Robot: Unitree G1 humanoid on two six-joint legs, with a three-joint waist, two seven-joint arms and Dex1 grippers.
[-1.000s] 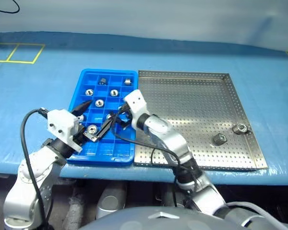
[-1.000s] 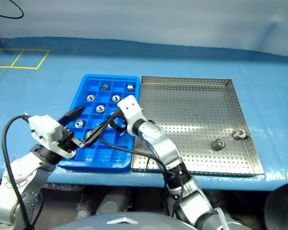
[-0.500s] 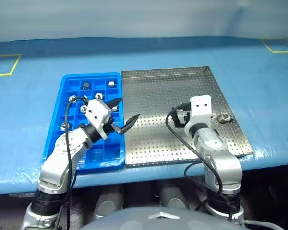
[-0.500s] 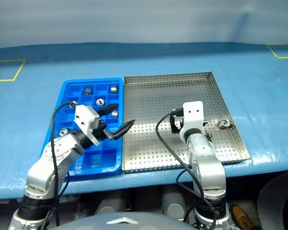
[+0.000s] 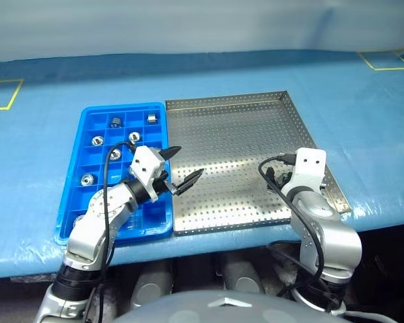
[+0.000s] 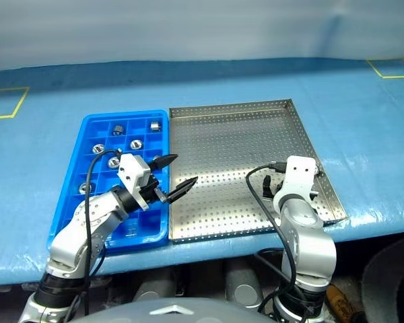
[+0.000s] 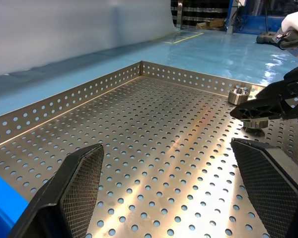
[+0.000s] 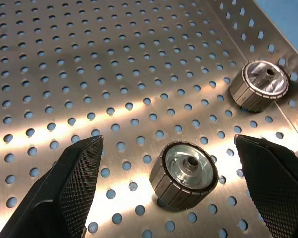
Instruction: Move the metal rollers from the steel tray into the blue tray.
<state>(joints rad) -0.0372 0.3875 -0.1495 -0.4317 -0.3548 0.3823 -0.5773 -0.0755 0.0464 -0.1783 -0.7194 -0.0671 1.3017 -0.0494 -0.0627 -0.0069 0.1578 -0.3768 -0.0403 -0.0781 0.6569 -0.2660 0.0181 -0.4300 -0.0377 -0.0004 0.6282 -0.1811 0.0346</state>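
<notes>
The steel tray [image 5: 236, 155] lies right of the blue tray [image 5: 124, 107]. Two metal rollers sit near the steel tray's right front corner, one [image 8: 185, 176] straight ahead between my right gripper's open fingers and another [image 8: 260, 84] close to the rim. My right gripper [image 8: 167, 141] hangs just above them, touching neither. Several rollers [image 5: 133, 137] rest in the blue tray's compartments. Open and empty, my left gripper [image 5: 188, 161] hovers over the steel tray's left edge, beside the blue tray. The left wrist view shows the right gripper's black fingers [image 7: 268, 101] by the two rollers [image 7: 238, 94].
Both trays sit on a blue-covered table [image 5: 40, 134] close to its front edge. Yellow tape marks [image 5: 3, 94] lie on the far left and far right of the cover. A cable [image 5: 273, 176] loops off the right wrist over the steel tray.
My right arm swung from over the blue tray to the steel tray's right front corner, above the two rollers. The left gripper moved right, off the blue tray. The view also shifted.
</notes>
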